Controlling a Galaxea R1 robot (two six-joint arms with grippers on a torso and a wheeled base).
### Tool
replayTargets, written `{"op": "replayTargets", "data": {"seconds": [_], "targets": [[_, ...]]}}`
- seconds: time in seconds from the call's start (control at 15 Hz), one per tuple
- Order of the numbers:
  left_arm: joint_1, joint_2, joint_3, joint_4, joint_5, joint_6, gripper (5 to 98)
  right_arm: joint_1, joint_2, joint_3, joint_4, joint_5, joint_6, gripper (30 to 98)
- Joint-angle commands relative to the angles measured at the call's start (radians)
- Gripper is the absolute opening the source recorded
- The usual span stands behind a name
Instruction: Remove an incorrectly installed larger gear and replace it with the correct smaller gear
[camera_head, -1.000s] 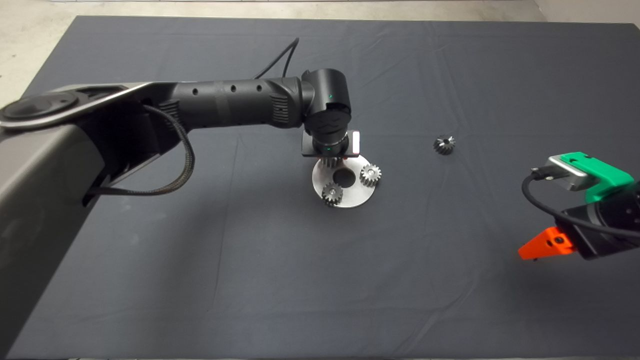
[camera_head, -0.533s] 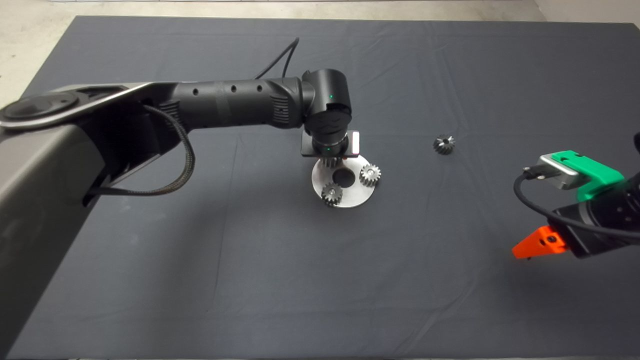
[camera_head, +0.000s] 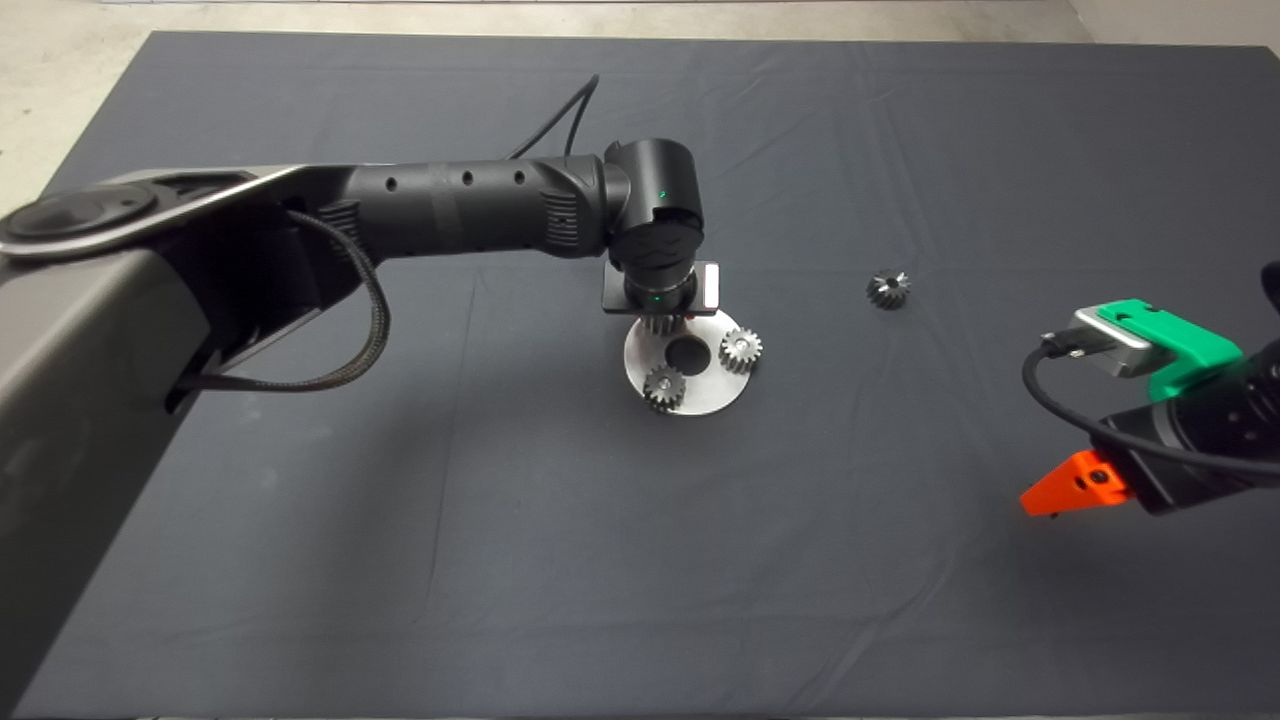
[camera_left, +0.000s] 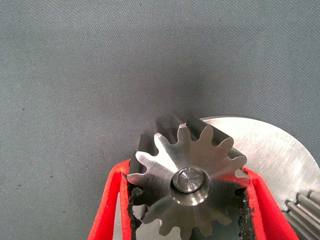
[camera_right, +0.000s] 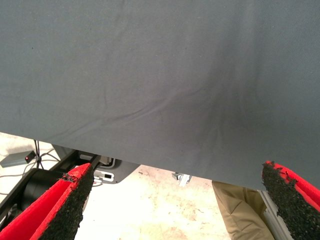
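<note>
two small gears (camera_head: 663, 386) on plate (camera_head: 700, 400); left tool (camera_left: 187, 210) apparently grips larger gear (camera_left: 187, 175).

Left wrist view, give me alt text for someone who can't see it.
The left end effector has its red fingers closed against both sides of the larger gear, a bright steel spur gear seated at the edge of a round metal plate. Part of another gear shows on the plate, with the dark mat beyond.
</note>
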Motion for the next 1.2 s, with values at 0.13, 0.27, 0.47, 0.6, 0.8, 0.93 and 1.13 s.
{"op": "replayTargets", "data": {"seconds": [0.13,0.27,0.47,0.6,0.8,0.93,1.13], "targets": [[-0.08,0.002,0.052,-0.069,0.133,0.01,30.9,0.011,0.011,-0.002,0.037,-0.103,0.007,89.0],[-0.161,0.002,0.09,-0.149,0.182,0.01,30.7,0.011,0.027,-0.024,0.037,-0.103,0.006,89.0],[-0.275,0.002,0.095,-0.321,0.191,0.017,30.6,0.013,0.049,-0.044,0.035,-0.104,0.006,89.0],[-0.357,0.001,0.118,-0.454,0.194,0.041,31.0,0.013,0.056,-0.056,0.035,-0.103,0.006,89.0],[-0.38,-0.013,0.189,-0.523,0.198,0.032,31.0,0.013,0.062,-0.082,0.035,-0.103,0.006,89.0],[-0.379,-0.108,0.236,-0.519,0.203,0.03,30.6,0.013,0.066,-0.076,0.037,-0.103,0.007,89.0],[-0.325,-0.307,0.299,-0.516,0.205,0.042,30.0,0.015,0.1,-0.084,0.038,-0.103,0.025,89.0]]}}
